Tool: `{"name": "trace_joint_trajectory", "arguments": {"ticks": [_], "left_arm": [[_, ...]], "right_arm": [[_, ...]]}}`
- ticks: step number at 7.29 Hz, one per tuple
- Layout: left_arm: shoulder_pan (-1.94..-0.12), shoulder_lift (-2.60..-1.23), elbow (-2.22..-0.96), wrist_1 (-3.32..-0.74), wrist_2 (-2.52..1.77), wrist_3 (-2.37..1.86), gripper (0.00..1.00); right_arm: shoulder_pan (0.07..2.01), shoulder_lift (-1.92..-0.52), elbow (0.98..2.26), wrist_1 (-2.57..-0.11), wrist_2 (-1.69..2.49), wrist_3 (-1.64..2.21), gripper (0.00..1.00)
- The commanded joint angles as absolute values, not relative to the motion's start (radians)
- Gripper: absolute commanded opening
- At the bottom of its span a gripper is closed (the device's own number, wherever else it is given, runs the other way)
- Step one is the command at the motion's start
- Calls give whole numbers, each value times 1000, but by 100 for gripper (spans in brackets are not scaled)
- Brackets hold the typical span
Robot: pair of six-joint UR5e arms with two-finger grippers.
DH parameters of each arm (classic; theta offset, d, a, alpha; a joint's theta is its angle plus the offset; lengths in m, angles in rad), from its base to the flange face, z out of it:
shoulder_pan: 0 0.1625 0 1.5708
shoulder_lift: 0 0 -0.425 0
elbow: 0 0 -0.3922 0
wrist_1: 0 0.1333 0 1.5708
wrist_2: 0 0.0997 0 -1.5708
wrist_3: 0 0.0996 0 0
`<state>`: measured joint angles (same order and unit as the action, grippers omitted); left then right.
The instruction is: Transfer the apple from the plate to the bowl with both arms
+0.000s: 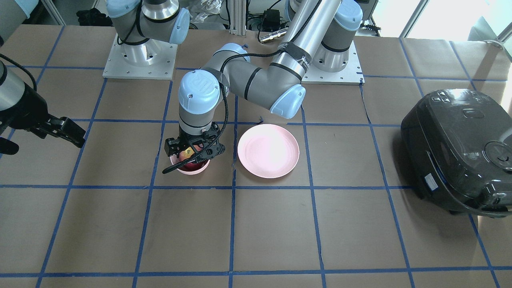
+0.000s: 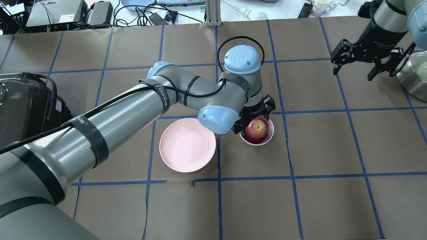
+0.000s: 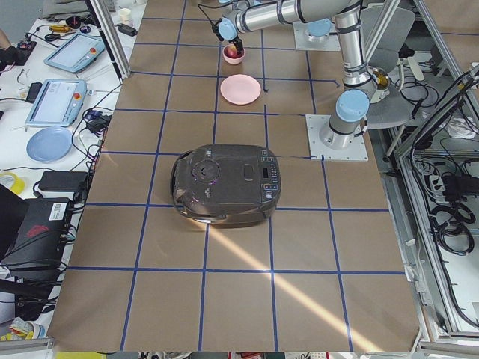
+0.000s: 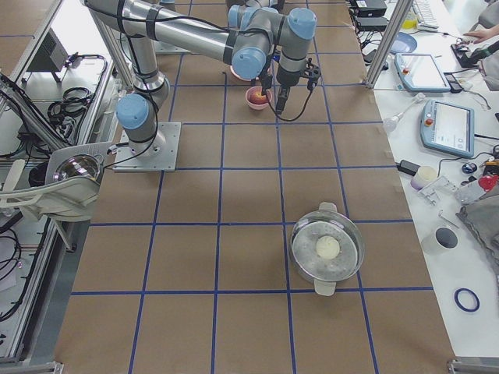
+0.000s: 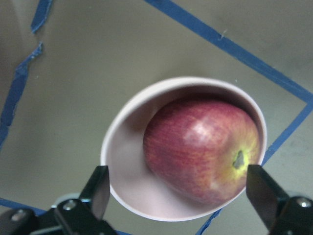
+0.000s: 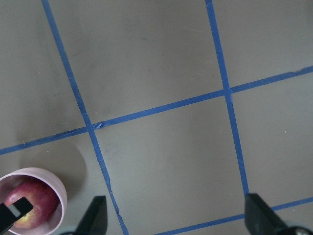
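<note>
The red apple [image 2: 257, 130] lies in the small pink bowl [image 2: 268, 139], its yellowish stem end showing in the left wrist view [image 5: 200, 152]. My left gripper [image 2: 254, 116] hangs right over the bowl [image 5: 124, 166], open, with one finger on each side of the apple and not touching it. The wide pink plate [image 2: 186, 145] is empty, just beside the bowl. My right gripper [image 2: 353, 71] is open and empty, far off to the side above the table. Its wrist view catches the bowl [image 6: 49, 183] and the apple [image 6: 32, 198] at the lower left.
A black rice cooker [image 1: 460, 152] stands on the left arm's side of the table. A steel pot [image 2: 413, 76] with a pale round thing inside sits beyond the right gripper. Blue tape lines grid the brown table cover.
</note>
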<state>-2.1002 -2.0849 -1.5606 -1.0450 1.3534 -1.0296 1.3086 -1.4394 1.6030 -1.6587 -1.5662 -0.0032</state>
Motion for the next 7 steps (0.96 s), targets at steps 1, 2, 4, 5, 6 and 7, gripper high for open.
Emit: {"name": "trace_joint_trajectory", "arguments": {"ticks": [1, 2, 4, 5, 6, 7], "left_arm": [[-2051, -2002, -1539, -1153, 1348, -918, 100], [-2040, -1934, -1511, -1263, 1348, -879, 100], [-2033, -1774, -1471, -1453, 1412, -595, 100], [-2026, -1700, -1473, -1541, 1454, -477, 100], [-1987, -1627, -1477, -1680, 1521, -460, 100], [-1871, -1582, -1485, -1736, 1531, -361, 100]], "right_arm": [[1310, -1442, 1601, -1660, -1575, 2, 100], [1316, -1457, 1603, -1655, -1575, 2, 100], [1446, -1530, 1603, -1649, -1612, 3, 100], [1495, -1560, 1601, -1648, -1602, 2, 100], [1500, -1581, 1603, -1643, -1592, 2, 100], [1500, -1601, 1601, -1637, -1586, 2, 100]]}}
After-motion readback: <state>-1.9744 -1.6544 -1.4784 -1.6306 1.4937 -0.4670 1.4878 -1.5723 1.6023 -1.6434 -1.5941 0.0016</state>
